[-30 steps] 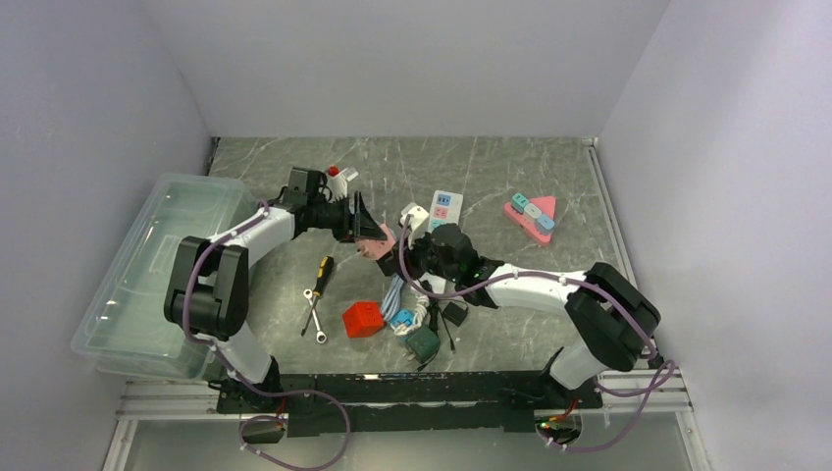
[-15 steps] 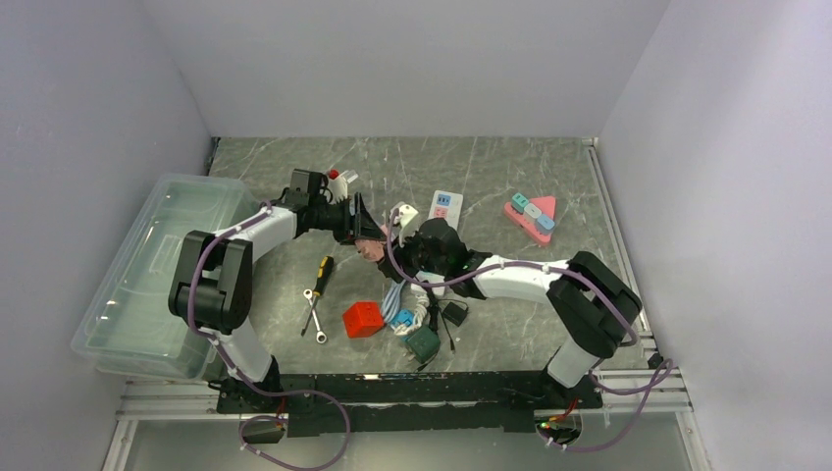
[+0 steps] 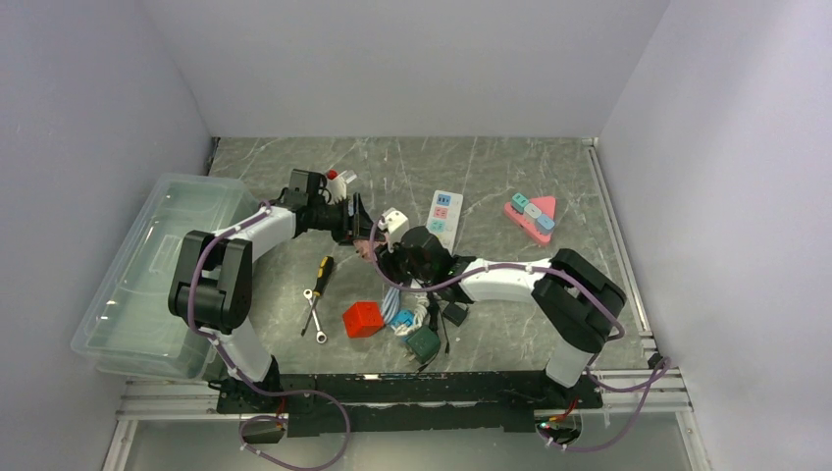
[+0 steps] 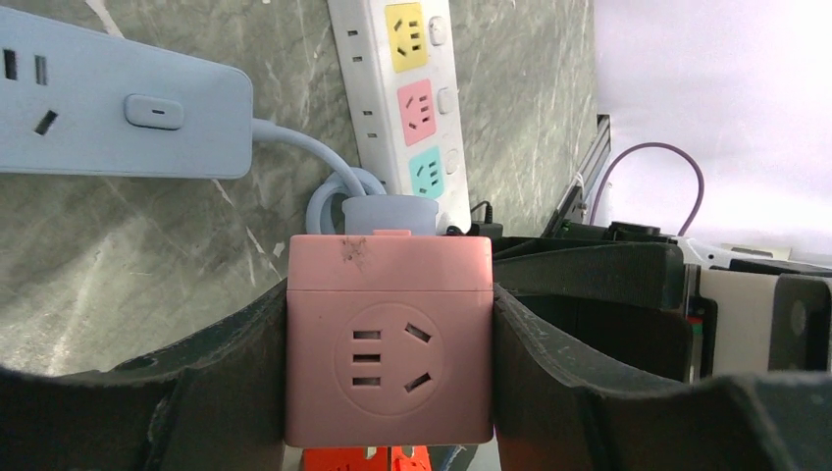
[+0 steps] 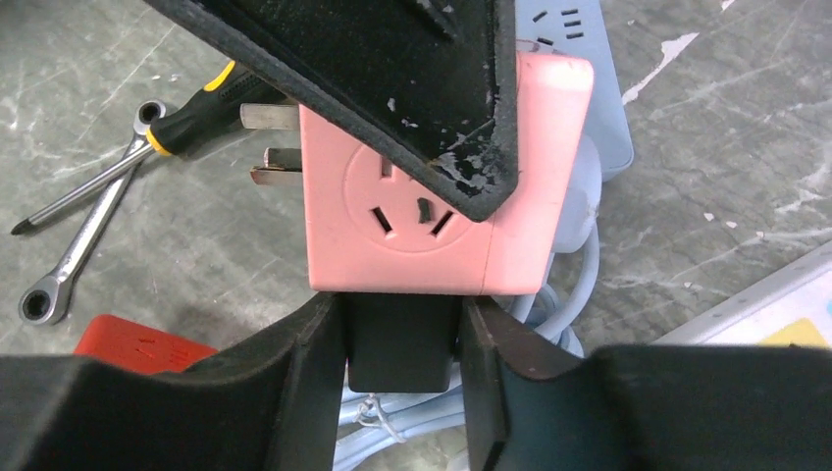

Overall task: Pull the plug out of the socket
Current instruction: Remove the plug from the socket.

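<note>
1. The left gripper (image 4: 390,314) is clamped on a pink plastic cube socket (image 4: 389,353). Its dark fingers (image 4: 235,373) press flat against the cube's two opposite sides, with the jaws roughly half apart to span it.
2. The right gripper (image 5: 400,324) is closed around a small black rectangular plug (image 5: 402,348). One finger sits tight against each flank of the plug, and the jaws are narrower than the left pair.
3. The black plug is seated in the face of the cube next to the one that points toward the right wrist camera, flush against the pink surface.
4. The cube is held above the grey marbled table (image 5: 736,147), about mid-table, between the two arms.
5. Round three-hole outlets show on the cube's visible faces, and three bare metal prongs (image 5: 270,147) stick out of one side.
6. A pale blue plug (image 4: 390,214) sits in the cube's far face. Its cable curls to a light blue power strip (image 4: 118,98) lying on the table.
7. A white power strip with yellow, pink and teal outlets (image 4: 368,98) lies just beside that cable.
</note>
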{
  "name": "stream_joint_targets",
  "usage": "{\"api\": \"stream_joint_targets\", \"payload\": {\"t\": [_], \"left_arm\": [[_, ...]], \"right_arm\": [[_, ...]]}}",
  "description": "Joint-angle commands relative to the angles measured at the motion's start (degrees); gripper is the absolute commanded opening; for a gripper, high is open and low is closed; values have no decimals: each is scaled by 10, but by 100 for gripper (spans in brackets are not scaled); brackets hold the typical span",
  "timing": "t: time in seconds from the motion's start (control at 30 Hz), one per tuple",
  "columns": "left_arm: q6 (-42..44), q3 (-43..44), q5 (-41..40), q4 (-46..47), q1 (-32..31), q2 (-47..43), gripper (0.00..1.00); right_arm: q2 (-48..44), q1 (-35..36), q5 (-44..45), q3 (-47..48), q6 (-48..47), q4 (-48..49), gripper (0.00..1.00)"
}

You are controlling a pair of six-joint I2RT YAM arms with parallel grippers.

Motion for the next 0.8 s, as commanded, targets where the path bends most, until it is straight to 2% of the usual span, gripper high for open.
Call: {"api": "stream_joint_targets", "payload": {"t": [0.0, 0.07, 0.17, 0.2, 0.37, 0.47, 0.63, 0.77], "left_arm": [[-10, 15, 28, 14, -5, -9, 0], [-9, 15, 29, 14, -5, -10, 0], [-1, 18, 27, 8, -5, -12, 0], [3, 19, 26, 4, -5, -13, 0], [24, 27, 24, -14, -5, -16, 0], [29, 26, 18, -16, -6, -21, 0], [16, 15, 14, 6, -6, -29, 0], [-2, 2, 3, 30, -6, -36, 0]], "right_arm": [[17, 22, 86, 34, 14, 10, 35], [12, 22, 92, 24, 10, 23, 28], [-19, 22, 69, -12, -19, 65, 2], [-32, 22, 56, -26, -30, 81, 0], [-107, 21, -61, -112, -126, 161, 0], [-124, 17, -76, -118, -133, 152, 0], [-109, 17, -39, -97, -108, 138, 0], [-96, 19, 60, -70, -44, 109, 0]]}}
